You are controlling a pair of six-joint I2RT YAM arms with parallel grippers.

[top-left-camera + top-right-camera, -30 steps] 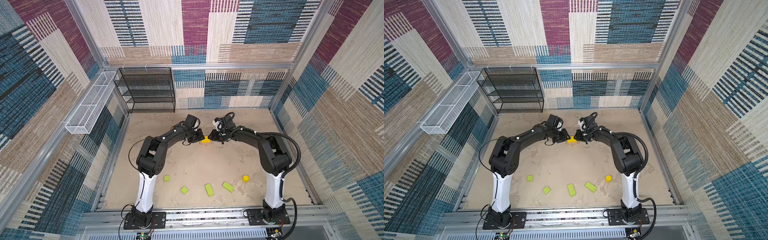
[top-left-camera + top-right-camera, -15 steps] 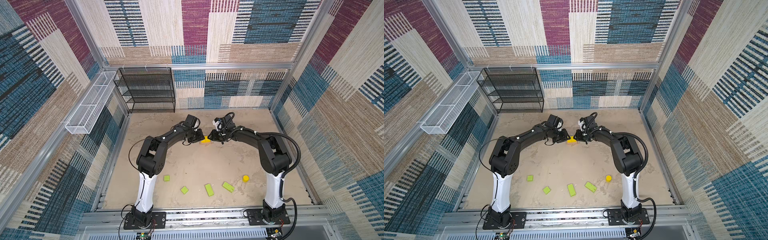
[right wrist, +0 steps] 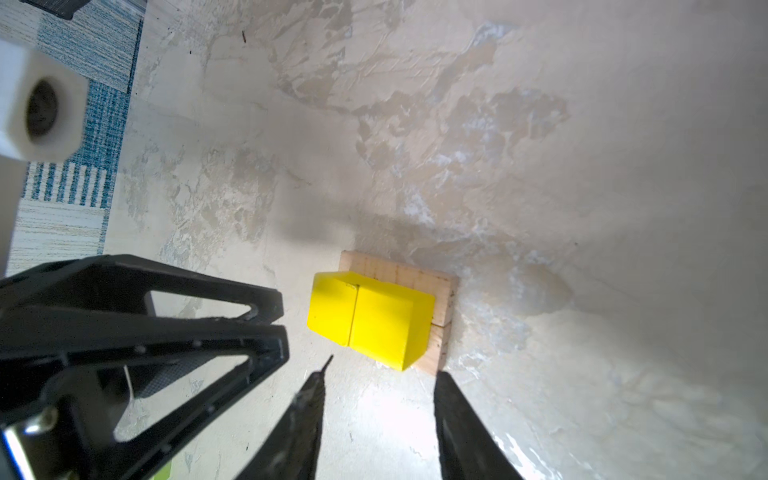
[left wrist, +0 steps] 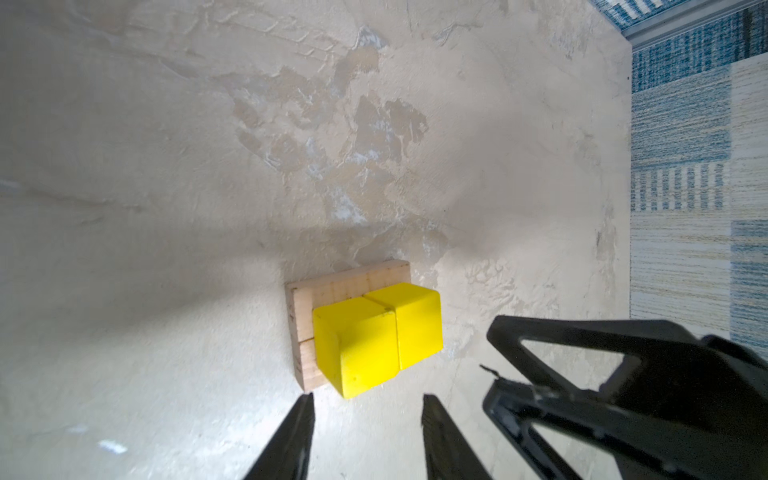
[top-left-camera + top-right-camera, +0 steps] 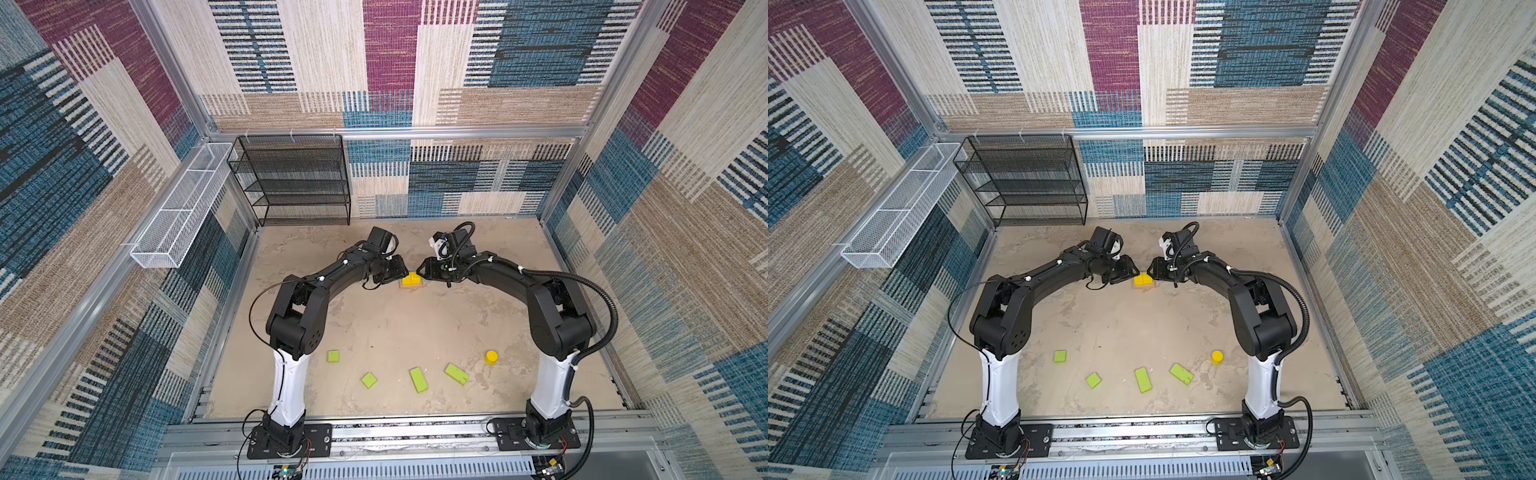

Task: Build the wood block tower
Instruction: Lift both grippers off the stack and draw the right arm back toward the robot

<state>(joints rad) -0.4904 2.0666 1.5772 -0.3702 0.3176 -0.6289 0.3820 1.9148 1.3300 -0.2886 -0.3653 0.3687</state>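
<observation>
Arched inward over the desk (image 5: 374, 324), wrists low and facing, with left fingers (image 4: 297, 440) and right fingers (image 3: 305, 419) parted, gripping nothing. Just ahead of both sets of tips, untouched: yellow cubes (image 4: 374, 332) side by side atop tan bars (image 4: 345, 282).

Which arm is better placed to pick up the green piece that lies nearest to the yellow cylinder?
Right. The green piece lies on the right side, by the cylinder. The right tool is open and empty, like the left tool.
</observation>
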